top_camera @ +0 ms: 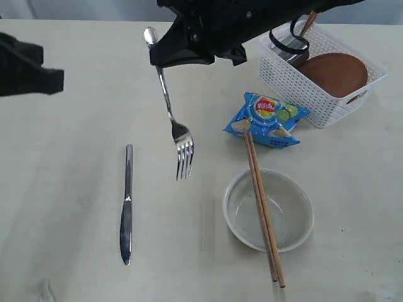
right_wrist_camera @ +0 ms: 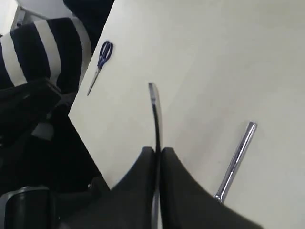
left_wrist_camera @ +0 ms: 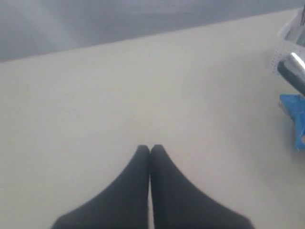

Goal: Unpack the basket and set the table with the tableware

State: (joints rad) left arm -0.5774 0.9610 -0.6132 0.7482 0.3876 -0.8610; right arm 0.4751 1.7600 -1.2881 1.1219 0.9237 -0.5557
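My right gripper [top_camera: 158, 58] reaches across the middle and is shut on the handle of the steel fork [top_camera: 176, 129], which hangs tines-down to the right of the steel knife [top_camera: 127, 204] lying on the table [top_camera: 63, 189]. In the right wrist view the fork [right_wrist_camera: 155, 112] shows edge-on between the fingers [right_wrist_camera: 143, 164], with the knife [right_wrist_camera: 236, 160] beside it. The white bowl [top_camera: 296, 220] has wooden chopsticks [top_camera: 261, 207] laid across it. The white basket [top_camera: 283, 75] holds the reddish-brown plate [top_camera: 334, 74], steel cup [top_camera: 288, 44] and spoon [top_camera: 308, 22]. My left gripper [left_wrist_camera: 150, 149] hovers shut and empty at the far left [top_camera: 55, 80].
A blue snack bag [top_camera: 267, 119] lies between basket and bowl, under the chopsticks' far ends. Blue-handled scissors [right_wrist_camera: 100, 58] lie near the table's edge in the right wrist view. The cup [left_wrist_camera: 293, 67] and bag [left_wrist_camera: 296, 117] show at the left wrist view's border.
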